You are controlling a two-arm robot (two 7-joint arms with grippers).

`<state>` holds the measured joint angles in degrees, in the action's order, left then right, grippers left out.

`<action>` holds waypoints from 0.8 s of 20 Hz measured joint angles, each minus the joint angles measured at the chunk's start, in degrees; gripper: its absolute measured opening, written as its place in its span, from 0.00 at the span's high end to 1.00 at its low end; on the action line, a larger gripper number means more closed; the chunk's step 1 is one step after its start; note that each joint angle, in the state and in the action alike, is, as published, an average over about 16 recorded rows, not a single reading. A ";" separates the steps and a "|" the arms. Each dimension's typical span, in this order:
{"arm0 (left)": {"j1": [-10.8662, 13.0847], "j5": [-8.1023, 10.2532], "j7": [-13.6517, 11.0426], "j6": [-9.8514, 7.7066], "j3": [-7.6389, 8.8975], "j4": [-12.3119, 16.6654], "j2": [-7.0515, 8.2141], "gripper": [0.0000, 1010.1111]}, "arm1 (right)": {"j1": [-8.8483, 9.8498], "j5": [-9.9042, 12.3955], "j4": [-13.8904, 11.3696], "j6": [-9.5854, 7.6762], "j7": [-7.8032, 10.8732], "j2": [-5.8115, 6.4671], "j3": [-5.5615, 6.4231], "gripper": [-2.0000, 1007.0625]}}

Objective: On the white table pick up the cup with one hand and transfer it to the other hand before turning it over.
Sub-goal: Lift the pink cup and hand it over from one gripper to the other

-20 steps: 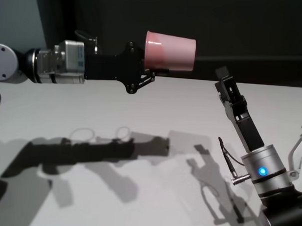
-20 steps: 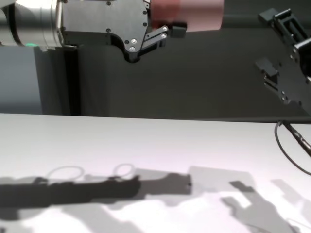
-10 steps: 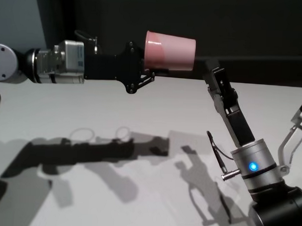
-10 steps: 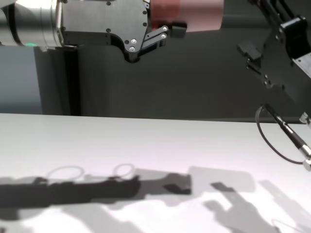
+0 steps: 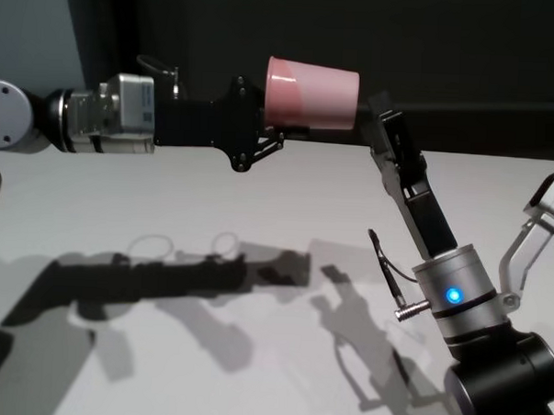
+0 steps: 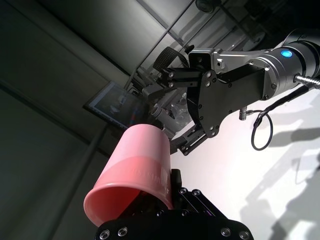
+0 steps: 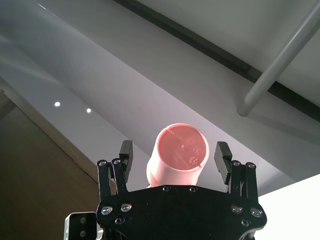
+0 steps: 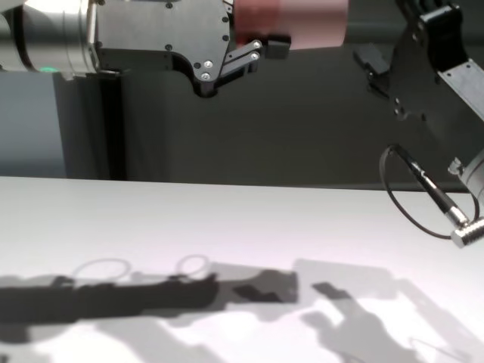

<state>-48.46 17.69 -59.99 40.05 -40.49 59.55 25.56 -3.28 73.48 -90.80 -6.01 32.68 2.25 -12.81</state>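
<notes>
- The right end effector [image 7: 175,157] stands wide, its fingers just short of the cup's base.
- The cup [image 5: 312,94], light, stiff, likely slippery, lies sideways above the surface [image 5: 259,207]; take its bare base end.
- The left end effector [image 5: 278,134] pinches the rim.

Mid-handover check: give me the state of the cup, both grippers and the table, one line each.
cup: held lying sideways in the air above the table, base toward the right gripper.
left gripper: shut on the cup at its rim end.
right gripper: open, fingers just short of the cup's base, not closed on it.
white table: carries only the arms' shadows.
</notes>
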 joint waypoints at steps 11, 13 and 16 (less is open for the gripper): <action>0.00 0.00 0.00 0.00 0.00 0.00 0.00 0.95 | -1.79 1.28 0.74 1.22 -0.33 -0.01 -1.58 0.00; 0.00 0.00 0.00 0.00 0.00 0.00 0.00 0.95 | -2.05 1.50 0.87 1.49 -0.46 0.02 -1.79 0.00; 0.00 0.00 0.00 0.00 0.00 0.00 0.00 0.95 | -2.40 1.80 1.08 1.95 -0.69 0.08 -2.08 0.00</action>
<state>-48.46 17.69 -59.99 40.05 -40.49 59.55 25.56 -5.69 75.28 -89.71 -4.06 32.00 2.34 -14.89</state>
